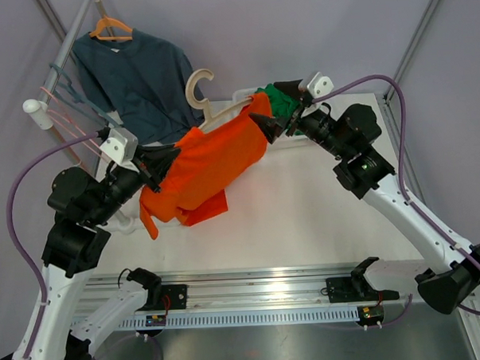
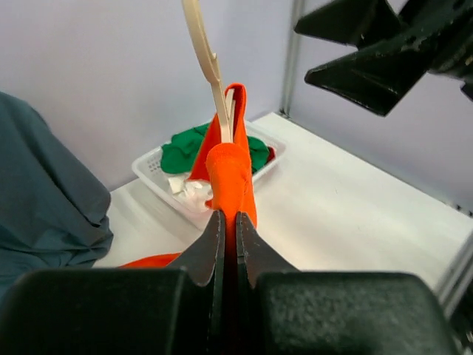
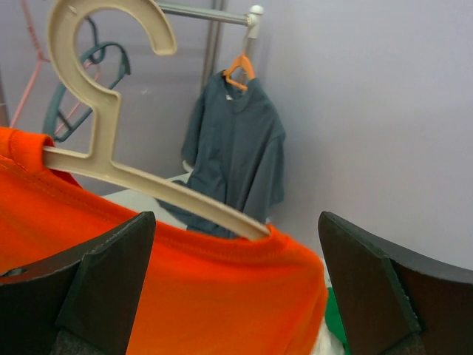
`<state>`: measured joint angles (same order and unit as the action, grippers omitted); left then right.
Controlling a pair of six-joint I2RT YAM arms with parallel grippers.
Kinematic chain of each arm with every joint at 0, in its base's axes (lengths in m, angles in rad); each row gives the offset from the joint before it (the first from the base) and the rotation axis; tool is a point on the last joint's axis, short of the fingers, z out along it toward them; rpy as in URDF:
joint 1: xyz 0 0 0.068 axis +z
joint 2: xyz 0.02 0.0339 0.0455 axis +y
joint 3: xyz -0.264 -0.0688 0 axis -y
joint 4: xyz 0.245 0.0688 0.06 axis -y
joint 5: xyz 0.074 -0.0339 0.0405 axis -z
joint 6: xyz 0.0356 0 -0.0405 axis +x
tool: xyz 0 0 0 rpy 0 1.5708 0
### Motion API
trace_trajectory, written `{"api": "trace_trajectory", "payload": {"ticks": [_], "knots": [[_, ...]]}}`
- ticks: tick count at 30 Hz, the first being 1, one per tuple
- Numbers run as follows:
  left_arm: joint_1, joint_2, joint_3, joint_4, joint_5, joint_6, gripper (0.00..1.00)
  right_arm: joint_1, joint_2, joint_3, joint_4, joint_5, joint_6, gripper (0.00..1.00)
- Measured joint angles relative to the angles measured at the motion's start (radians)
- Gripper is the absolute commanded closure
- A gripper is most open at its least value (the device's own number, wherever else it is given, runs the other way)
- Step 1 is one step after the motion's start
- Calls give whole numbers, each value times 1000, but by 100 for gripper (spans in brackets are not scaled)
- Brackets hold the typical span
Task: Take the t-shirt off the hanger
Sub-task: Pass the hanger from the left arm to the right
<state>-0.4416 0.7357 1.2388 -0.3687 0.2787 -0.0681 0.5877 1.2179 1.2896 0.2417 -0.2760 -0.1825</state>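
Taking the cream hanger (image 3: 105, 129) as our mark, what is the biggest thing around it? — Ana

The white table (image 1: 305, 217), spread out below the hanger. Next comes a dark grey shirt (image 1: 144, 80), hung on a rail (image 3: 207, 12) behind the hanger, up and to the left of it in the top view. — Ben

And the orange t-shirt (image 1: 211, 161)? — Ana

On the hanger. Its collar sits over the hanger's arm beside the hook, and the body trails down and to the left from the hanger. — Ben

Anything smaller? — Ana

A white basket (image 2: 148, 164) with green cloth (image 2: 181, 151) in it, standing on the table beyond the hanger in the left wrist view. — Ben

The grippers? — Ana

The left gripper (image 2: 228, 218) sits below and left of the hanger, pinched tight on a fold of the orange fabric. The right gripper (image 3: 236, 214) is on the hanger's right, spread wide. The tip of the hanger's arm and the collar show between its fingers (image 3: 103, 288). Whether they touch the cloth I cannot tell. — Ben
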Motion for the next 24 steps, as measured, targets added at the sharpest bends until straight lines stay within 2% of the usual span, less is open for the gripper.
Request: {"api": "trace_trajectory", "payload": {"ticks": [6,10,17,24], "knots": [[0,-17,-7,-109,156,94,100,-1,-35,5,-120,-164,-35,5],[0,-55,-92,-107,234,117,100,-1,-15,40,-217,-282,-45,9],[0,-88,-198,-82,315,122,100,-1,50,110,-287,-468,-26,19],[-1,-90,-219,-34,335,119,100,-2,164,240,-360,-584,12,20]]}}
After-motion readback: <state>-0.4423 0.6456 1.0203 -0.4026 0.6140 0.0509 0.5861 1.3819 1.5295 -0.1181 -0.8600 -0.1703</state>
